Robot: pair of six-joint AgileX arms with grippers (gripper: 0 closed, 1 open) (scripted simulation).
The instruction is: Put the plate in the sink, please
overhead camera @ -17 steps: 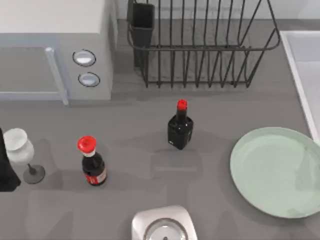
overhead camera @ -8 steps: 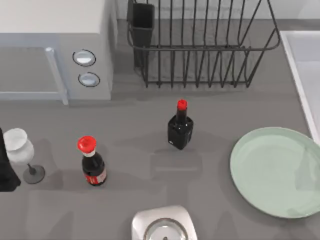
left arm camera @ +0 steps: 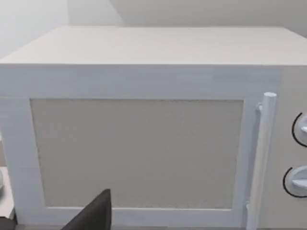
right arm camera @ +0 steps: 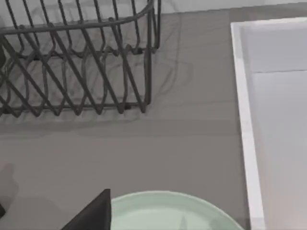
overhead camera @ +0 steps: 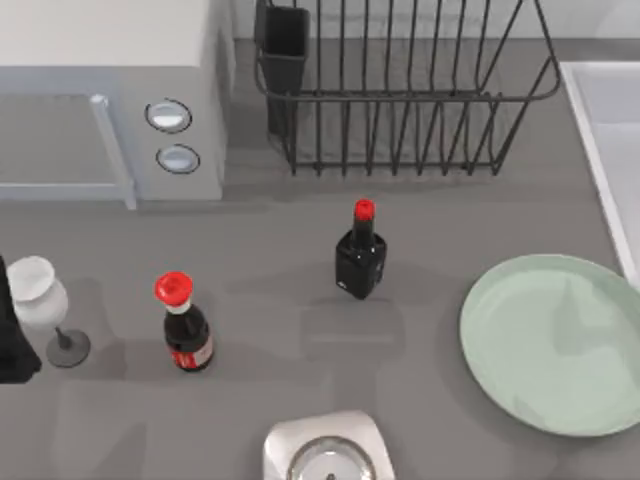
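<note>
The pale mint-green plate (overhead camera: pixel 555 342) lies flat on the grey counter at the right, its edge running out of the top view. The right wrist view shows its far rim (right arm camera: pixel 168 211). Just to its right is the sink (overhead camera: pixel 605 130), a white basin with a straight raised rim (right arm camera: pixel 245 129). A dark part of my right gripper (right arm camera: pixel 93 214) shows above the counter by the plate's far-left edge, touching nothing. My left arm (overhead camera: pixel 12 340) stands parked at the table's left edge, with its gripper (left arm camera: pixel 93 215) facing the microwave.
A black wire dish rack (overhead camera: pixel 400 90) stands at the back, a white microwave (overhead camera: pixel 110 100) at the back left. Two red-capped dark bottles (overhead camera: pixel 361 255) (overhead camera: pixel 183 325), a wine glass (overhead camera: pixel 45 310) and a silver rounded-square object (overhead camera: pixel 325 450) stand on the counter left of the plate.
A faint shadow on the plate has slid to the left. The plate, bottles and left arm have not moved.
</note>
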